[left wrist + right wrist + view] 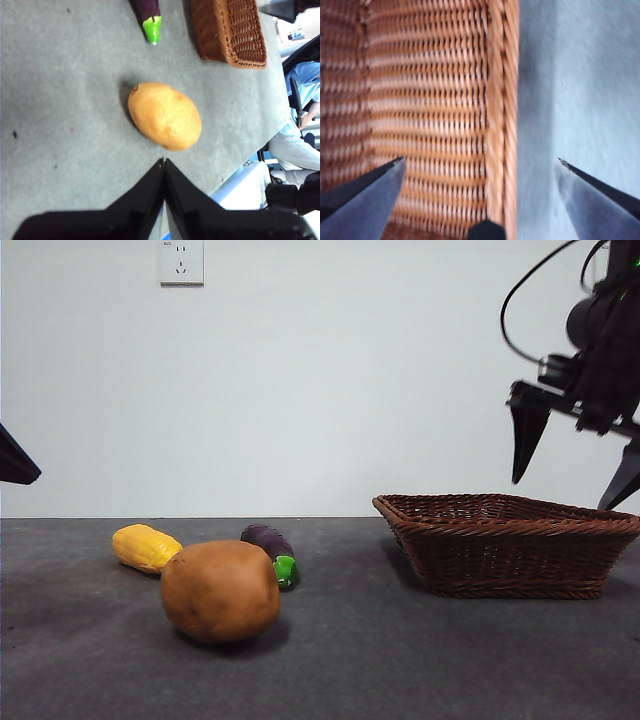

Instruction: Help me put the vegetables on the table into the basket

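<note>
The brown potato [220, 590] lies on the table [400, 660] at the front left, with the yellow corn cob [145, 547] and the purple eggplant [272, 550] just behind it. The wicker basket [510, 555] stands at the right. My right gripper [575, 465] hangs open and empty above the basket. In the right wrist view, my right gripper [480, 160] straddles the basket's rim [500, 100]. My left gripper [164, 162] is shut and empty, high up, with the potato [165, 116], the eggplant [149, 17] and the basket [230, 30] below it. The corn is out of that view.
A white wall with a socket [181, 262] stands behind the table. My left gripper shows only as a black tip [15, 462] at the front view's left edge. A seated person [300, 125] is beyond the table's edge.
</note>
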`<control>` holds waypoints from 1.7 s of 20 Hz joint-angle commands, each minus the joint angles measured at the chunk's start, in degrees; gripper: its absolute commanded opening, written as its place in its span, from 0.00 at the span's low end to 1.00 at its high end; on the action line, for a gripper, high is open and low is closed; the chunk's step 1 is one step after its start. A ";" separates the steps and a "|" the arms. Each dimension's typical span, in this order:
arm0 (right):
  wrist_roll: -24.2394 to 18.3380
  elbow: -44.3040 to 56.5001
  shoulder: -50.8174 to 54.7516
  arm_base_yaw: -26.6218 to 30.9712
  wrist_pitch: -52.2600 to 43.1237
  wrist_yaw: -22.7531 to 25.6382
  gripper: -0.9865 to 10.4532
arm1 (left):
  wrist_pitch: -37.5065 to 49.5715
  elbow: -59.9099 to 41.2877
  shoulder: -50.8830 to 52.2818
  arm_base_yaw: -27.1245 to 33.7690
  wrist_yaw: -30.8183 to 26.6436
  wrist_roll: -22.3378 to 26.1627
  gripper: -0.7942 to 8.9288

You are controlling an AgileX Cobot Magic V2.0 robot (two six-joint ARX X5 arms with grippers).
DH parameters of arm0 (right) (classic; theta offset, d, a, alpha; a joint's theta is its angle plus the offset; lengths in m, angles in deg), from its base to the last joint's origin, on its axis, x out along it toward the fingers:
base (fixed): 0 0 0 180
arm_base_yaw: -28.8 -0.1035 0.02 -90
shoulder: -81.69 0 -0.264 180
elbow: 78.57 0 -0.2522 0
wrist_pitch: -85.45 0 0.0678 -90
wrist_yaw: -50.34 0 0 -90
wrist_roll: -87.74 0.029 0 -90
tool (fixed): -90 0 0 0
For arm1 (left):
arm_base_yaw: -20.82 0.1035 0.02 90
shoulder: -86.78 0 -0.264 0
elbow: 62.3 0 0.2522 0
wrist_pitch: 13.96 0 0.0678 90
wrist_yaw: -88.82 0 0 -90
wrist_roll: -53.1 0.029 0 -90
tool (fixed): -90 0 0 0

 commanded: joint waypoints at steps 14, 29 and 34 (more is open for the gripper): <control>-4.07 -3.48 -7.21 0.50 2.84 -0.17 0.07 | -1.99 5.20 -1.29 -0.13 -2.80 -0.70 0.08; -6.01 -3.65 5.55 1.14 7.67 -1.88 0.07 | -10.71 45.03 -32.26 -5.73 -25.88 -10.88 0.47; -6.05 -3.65 8.83 0.04 8.94 -4.68 0.07 | -11.15 47.39 -42.29 -6.08 -33.53 -18.03 0.47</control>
